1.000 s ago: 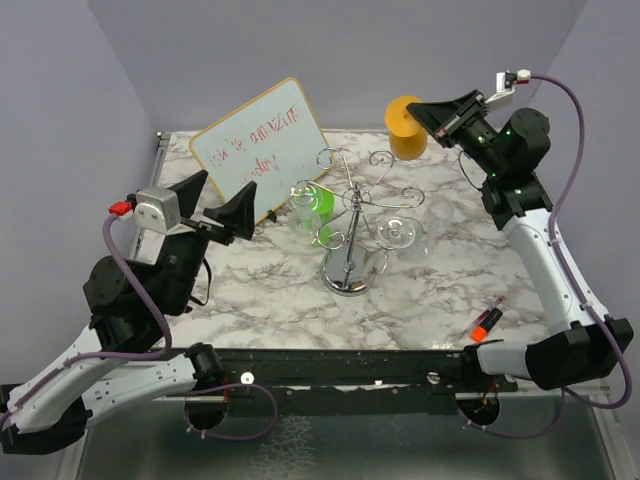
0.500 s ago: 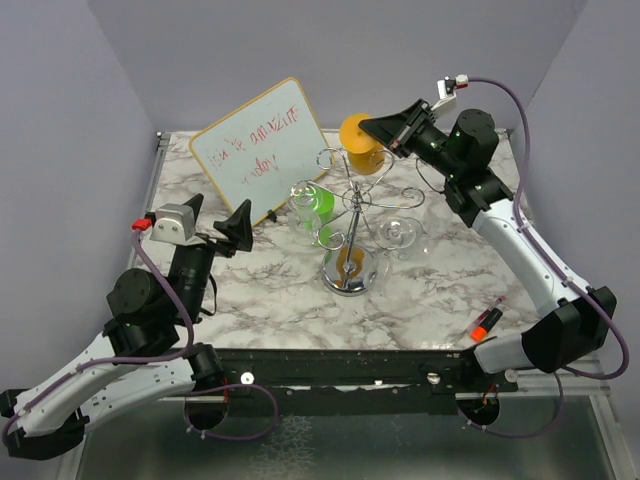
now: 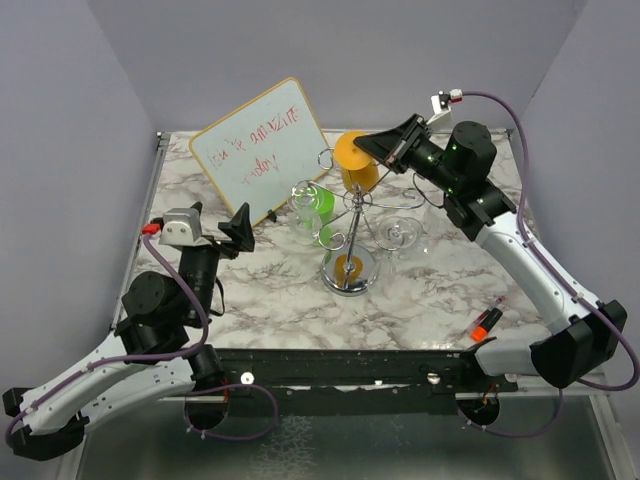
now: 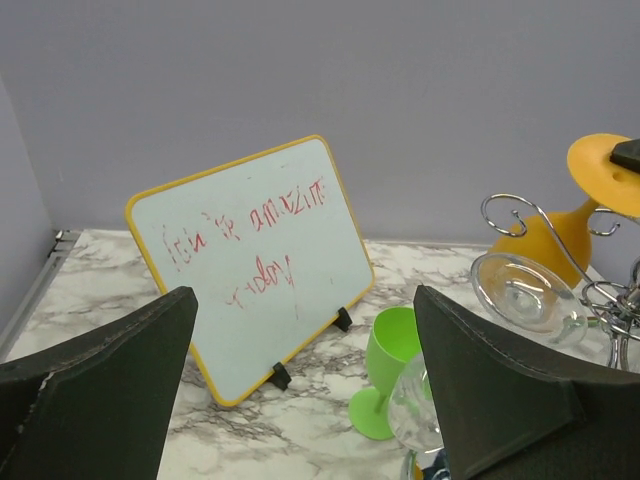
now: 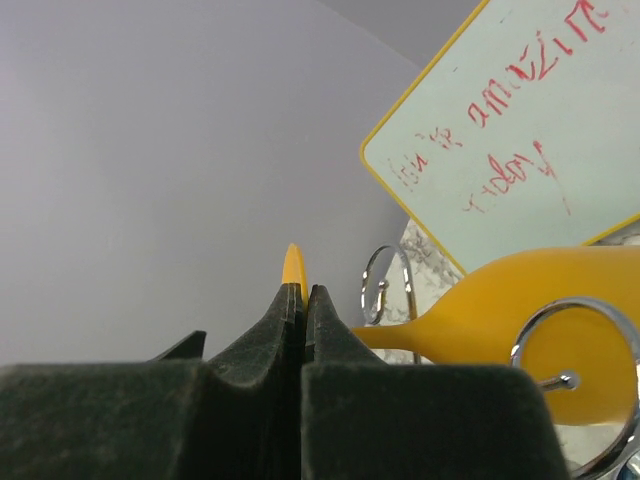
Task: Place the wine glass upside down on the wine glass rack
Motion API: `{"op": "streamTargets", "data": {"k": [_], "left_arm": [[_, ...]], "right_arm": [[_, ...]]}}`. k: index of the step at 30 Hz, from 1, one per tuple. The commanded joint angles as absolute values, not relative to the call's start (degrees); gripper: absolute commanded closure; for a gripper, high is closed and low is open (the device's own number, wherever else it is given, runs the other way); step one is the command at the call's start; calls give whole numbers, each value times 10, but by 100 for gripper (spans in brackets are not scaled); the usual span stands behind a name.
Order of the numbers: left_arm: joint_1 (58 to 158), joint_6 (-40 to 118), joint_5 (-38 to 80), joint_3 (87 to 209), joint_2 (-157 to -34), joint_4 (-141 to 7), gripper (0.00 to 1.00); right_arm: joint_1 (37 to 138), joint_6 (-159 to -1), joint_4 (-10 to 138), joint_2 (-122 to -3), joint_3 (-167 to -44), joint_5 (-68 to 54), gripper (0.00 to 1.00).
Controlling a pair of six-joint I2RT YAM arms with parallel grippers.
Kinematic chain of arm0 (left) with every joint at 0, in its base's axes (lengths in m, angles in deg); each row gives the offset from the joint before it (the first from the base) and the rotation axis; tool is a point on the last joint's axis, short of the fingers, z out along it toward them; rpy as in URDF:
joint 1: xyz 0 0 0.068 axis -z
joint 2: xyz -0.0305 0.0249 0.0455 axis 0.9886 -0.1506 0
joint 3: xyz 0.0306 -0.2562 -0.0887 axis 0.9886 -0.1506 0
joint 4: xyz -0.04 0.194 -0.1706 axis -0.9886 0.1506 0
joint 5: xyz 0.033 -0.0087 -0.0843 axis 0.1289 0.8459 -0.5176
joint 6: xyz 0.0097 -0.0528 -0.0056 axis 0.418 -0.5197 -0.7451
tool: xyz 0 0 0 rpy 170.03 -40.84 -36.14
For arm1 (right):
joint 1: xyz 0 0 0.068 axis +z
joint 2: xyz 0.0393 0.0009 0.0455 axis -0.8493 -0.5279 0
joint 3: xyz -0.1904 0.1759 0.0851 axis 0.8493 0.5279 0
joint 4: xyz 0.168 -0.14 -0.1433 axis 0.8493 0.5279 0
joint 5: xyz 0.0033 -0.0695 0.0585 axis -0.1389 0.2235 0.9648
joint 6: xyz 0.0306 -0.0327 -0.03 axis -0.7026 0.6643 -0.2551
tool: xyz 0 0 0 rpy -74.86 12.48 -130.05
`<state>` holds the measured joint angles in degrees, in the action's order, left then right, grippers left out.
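Clearly tilted, the wine glass [image 3: 356,162] points bowl-down, foot in right tool [image 5: 303,297].

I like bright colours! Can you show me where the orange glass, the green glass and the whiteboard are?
orange glass [image 5: 500,300], right wrist view, on its bowl.
green glass [image 4: 388,340], left wrist view, on its bowl.
whiteboard [image 3: 262,150], top view, on its white face.

I count four glasses here: one orange wine glass [image 3: 356,160], one green glass [image 3: 321,203] and two clear glasses [image 3: 299,196] [image 3: 398,233]. Beyond those there is a single wine glass rack [image 3: 362,283], one whiteboard [image 3: 258,152], one red marker [image 3: 487,322], and one marble surface [image 3: 430,290].
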<state>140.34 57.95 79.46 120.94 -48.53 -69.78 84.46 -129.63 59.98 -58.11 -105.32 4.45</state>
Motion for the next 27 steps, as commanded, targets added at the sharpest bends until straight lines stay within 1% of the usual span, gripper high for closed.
{"op": "streamTargets", "data": {"k": [1,5,13,17,20,24,27], "left_arm": [[1405,583,810,1182,-473,-753,9],[1402,572,788,1176,-474,-749,9],[1400,556,787,1177,-471,-735,8],[1399,547,778,1184,-473,-723,7],[1399,551,749,1184,-477,-723,6],[1398,559,702,1184,-486,-722,7],[1397,560,700,1184,-497,-725,7]], "right_arm": [[850,-1312,634,-553,-1056,17,99],[851,-1321,677,-548,-1058,15,99],[851,-1313,738,-552,-1072,-29,99],[851,-1306,746,-541,-1067,-72,99],[851,-1298,758,-532,-1067,-105,99],[851,-1291,762,-525,-1068,-127,99],[851,-1287,760,-521,-1070,-138,99]]}}
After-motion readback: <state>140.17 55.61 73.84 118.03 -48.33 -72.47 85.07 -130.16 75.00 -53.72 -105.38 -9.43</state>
